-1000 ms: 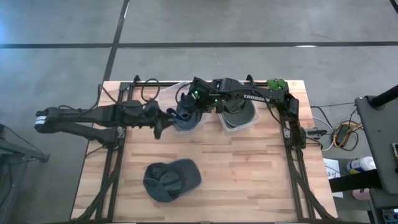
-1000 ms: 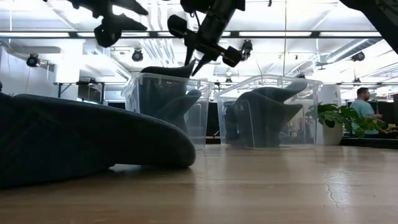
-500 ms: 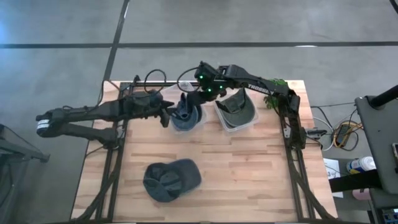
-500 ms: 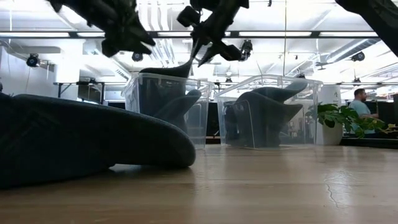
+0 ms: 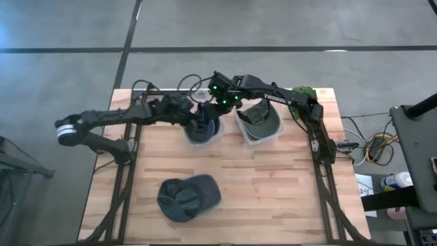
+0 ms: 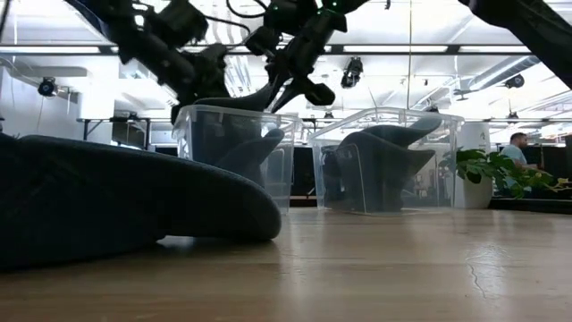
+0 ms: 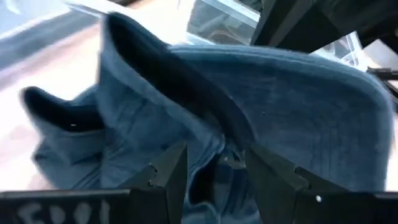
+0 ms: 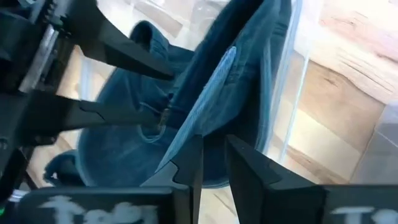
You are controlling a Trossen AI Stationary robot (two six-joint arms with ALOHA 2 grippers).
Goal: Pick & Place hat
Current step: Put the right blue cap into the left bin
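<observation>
Since a second ago the left gripper (image 5: 193,115) has come down to the bin (image 5: 205,130) near the rear edge, fingers wide over the hat (image 5: 203,123). The right gripper (image 5: 213,109) narrows on its brim: likely tucking it in. Another hat (image 5: 188,198) waits near the front edge.

Two grippers meet above the left bin (image 6: 234,143): the left gripper (image 6: 207,79) and the right gripper (image 6: 284,80), with a cap (image 6: 239,100) sticking out of the bin just beneath them. A second bin (image 6: 386,161) holding a cap stands beside it, away from both grippers. Another cap (image 6: 116,201) lies on the table (image 6: 384,268) below and nearest the camera.
</observation>
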